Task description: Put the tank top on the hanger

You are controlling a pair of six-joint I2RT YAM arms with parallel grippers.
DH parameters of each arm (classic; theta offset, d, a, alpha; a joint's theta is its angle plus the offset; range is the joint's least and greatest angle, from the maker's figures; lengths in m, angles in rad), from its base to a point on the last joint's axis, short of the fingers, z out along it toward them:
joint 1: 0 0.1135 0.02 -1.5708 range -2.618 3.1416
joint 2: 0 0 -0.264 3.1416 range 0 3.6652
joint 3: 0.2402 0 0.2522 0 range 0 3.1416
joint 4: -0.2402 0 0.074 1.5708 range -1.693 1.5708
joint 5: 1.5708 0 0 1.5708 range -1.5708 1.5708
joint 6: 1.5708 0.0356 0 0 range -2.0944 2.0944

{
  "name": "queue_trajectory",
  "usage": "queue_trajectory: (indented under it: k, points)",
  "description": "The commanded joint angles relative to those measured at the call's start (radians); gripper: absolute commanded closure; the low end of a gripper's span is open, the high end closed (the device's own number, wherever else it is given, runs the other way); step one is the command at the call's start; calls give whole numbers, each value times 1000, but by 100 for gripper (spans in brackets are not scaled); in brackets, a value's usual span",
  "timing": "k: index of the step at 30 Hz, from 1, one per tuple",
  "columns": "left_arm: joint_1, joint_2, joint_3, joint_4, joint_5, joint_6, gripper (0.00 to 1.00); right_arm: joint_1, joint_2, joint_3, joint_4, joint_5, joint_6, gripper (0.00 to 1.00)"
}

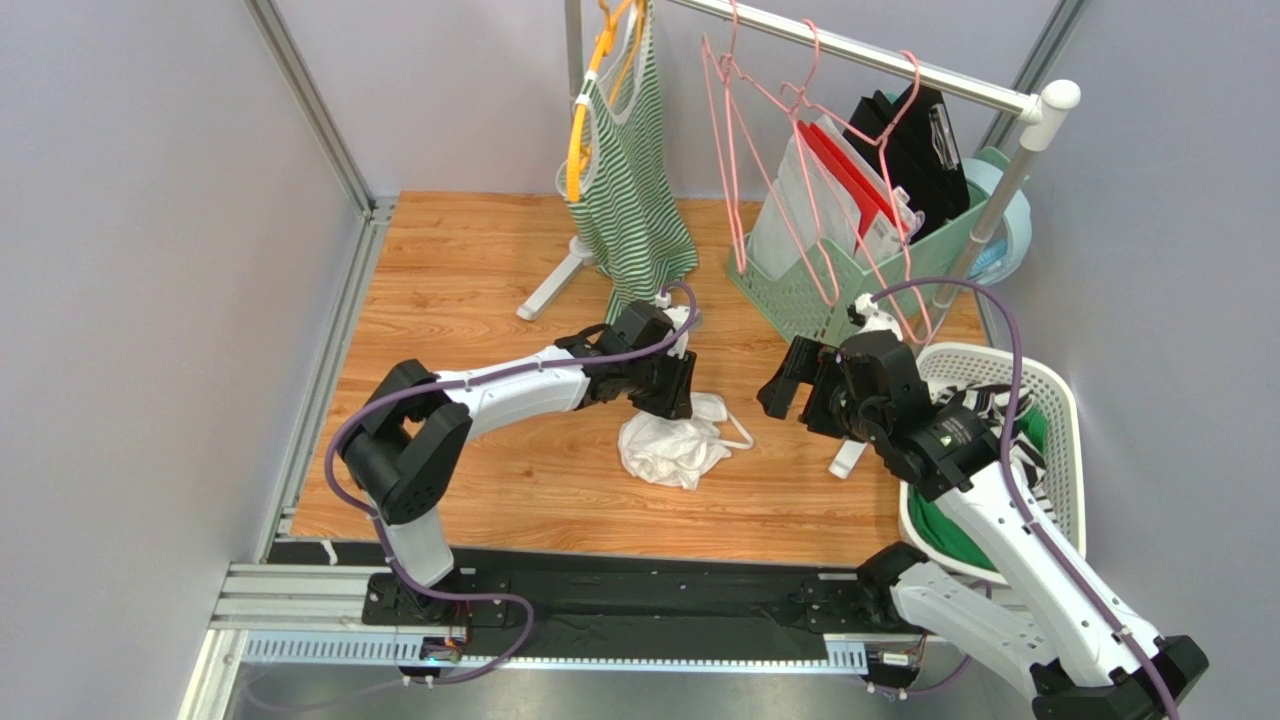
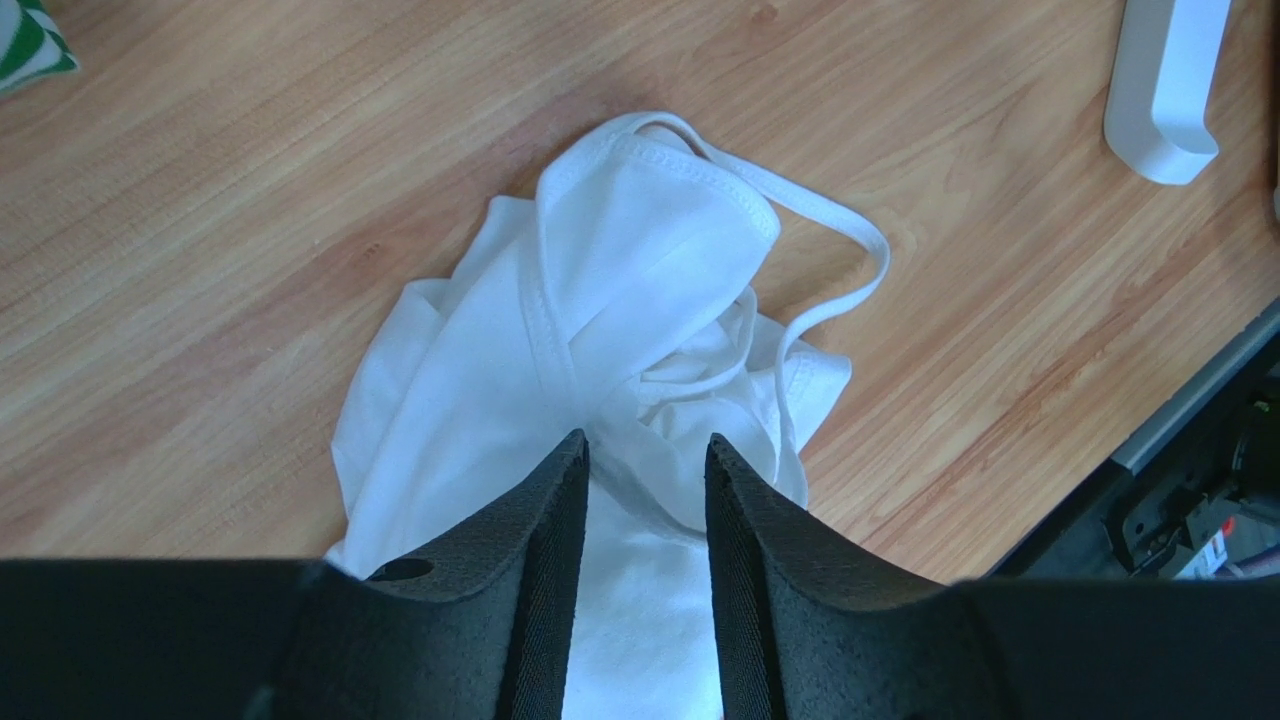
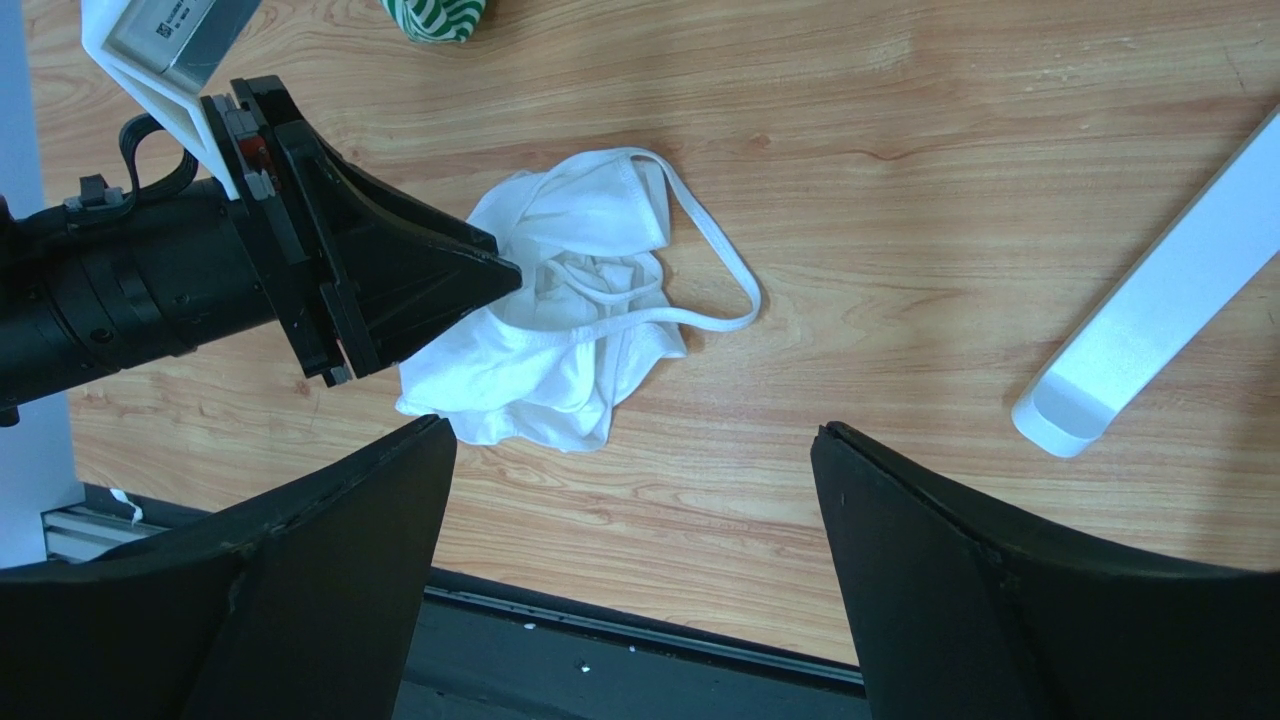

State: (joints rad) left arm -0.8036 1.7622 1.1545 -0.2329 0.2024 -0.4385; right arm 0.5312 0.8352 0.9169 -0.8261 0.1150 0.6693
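Note:
The white tank top [image 1: 676,447] lies crumpled on the wooden table, one narrow strap looping out to the right; it also shows in the left wrist view [image 2: 601,285] and the right wrist view [image 3: 556,330]. My left gripper [image 1: 679,396] hangs right over it, jaws a narrow gap apart [image 2: 643,450] with fabric showing between the tips, not clamped. My right gripper [image 1: 789,383] is wide open and empty [image 3: 631,435], to the right of the top. Thin pink wire hangers [image 1: 751,150] hang on the rail at the back.
A green-and-white striped top [image 1: 631,180] hangs on a yellow-orange hanger on the rail. A green basket [image 1: 781,278] with folders stands behind the right gripper. A white laundry basket [image 1: 1059,405] sits at the right. The rack's white foot [image 3: 1157,300] lies beside the right gripper.

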Motion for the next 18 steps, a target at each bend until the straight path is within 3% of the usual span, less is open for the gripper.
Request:
queue_trajectory:
  k: [1, 5, 7, 11, 15, 18]
  points:
    - [-2, -10, 14, -29, 42, -16, 60, -4, -5, 4, 15, 18, 9, 5]
    - [-2, -10, 11, -54, 28, -28, 59, -4, -4, 5, 22, 18, 4, 4]
    - [0, -1, 22, -81, 6, -38, 52, -4, -4, 2, 25, 17, 3, 4]
    - [-3, 26, 31, -91, 18, -43, 51, -4, -5, 0, 33, 18, 4, 4]
    - [-3, 51, 37, -102, 22, -57, 64, -4, -13, -4, 33, 20, 3, 4]
    - [-3, 42, 24, -74, 25, -77, 100, -4, -24, -9, 33, 23, 4, 4]
